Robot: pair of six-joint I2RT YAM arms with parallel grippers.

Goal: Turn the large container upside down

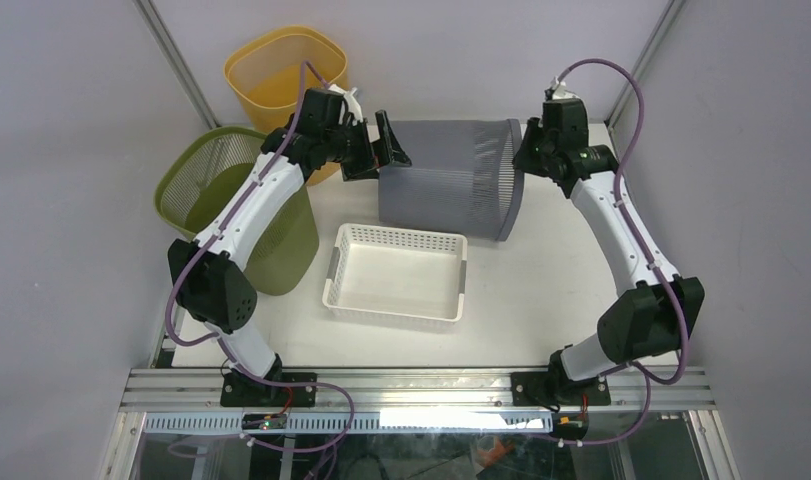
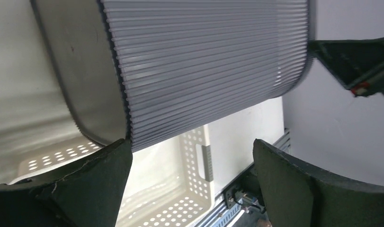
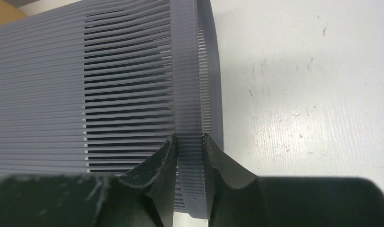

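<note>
The large grey container [image 1: 451, 175] lies on its side at the upper middle of the top view, base toward the left and open mouth toward the right; its lower wall rests on the counter [image 1: 541, 290], just behind the white perforated tray [image 1: 396, 272]. The right fingers [image 3: 164, 158] are closed narrow on its rim, one on either side of the ribbed band; the left fingers [image 2: 104, 175] stand wide apart at the base end, holding nothing, with the rounded bottom corner just ahead of them. It looks like thin slatted plastic: light for its bulk and probably springy at the rim, so a single pinch may flex or twist as it swings; the ribs should give some bite against slipping. The stiffer base edge seems the better second hold; the left fingers could steady it there while the right lifts the rim over. A green mesh basket [image 1: 211, 180] and a yellow bin [image 1: 281, 70] stand at the upper left, near enough to foul the turn.
</note>
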